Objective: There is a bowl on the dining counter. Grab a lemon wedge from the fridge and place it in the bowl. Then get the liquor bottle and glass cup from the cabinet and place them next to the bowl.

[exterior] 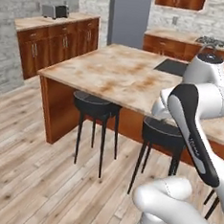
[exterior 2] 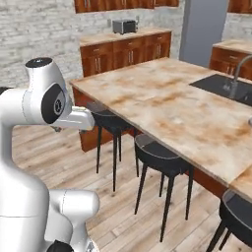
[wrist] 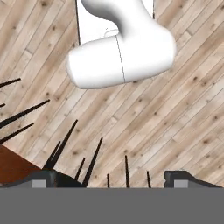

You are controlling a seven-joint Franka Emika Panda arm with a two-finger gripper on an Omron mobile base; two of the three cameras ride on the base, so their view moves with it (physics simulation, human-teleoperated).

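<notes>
- Pincer spread, holding nothing, pointed down at the wood floor.
- Stools crowd the bench edge; driving close risks clipping them.

1. The dining counter tabletop is beige marbled stone blotched rusty brown; its base is reddish wood.
2. The stools are black.
3. The floor is pale wood planking.
4. The wall cabinets are reddish-brown.
5. The sink is dark.
</notes>
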